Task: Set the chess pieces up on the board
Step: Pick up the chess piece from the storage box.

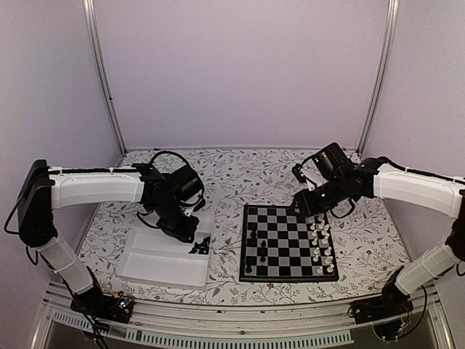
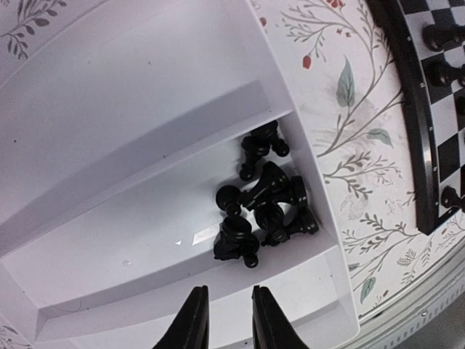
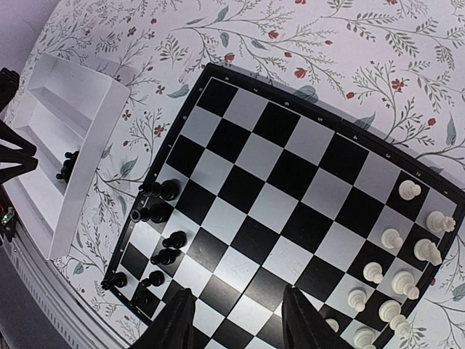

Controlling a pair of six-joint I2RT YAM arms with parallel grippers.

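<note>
A heap of black chess pieces (image 2: 265, 203) lies in the right end of the white tray's (image 2: 131, 145) middle compartment. My left gripper (image 2: 225, 291) hovers just short of the heap, narrowly open, with nothing between its fingers. In the top view it (image 1: 187, 231) is over the tray beside the heap (image 1: 201, 247). Several black pieces (image 3: 163, 193) stand along the left edge of the board (image 3: 290, 167), some of them tilted. My right gripper (image 3: 236, 294) hangs open above the board with nothing in it; seen from above, it (image 1: 299, 207) is at the board's (image 1: 283, 240) far edge.
White chess pieces (image 1: 322, 243) stand in two columns on the board's right side (image 3: 399, 269). The white tray (image 1: 156, 262) lies left of the board on a floral tablecloth. Metal posts and walls enclose the table at the back and sides.
</note>
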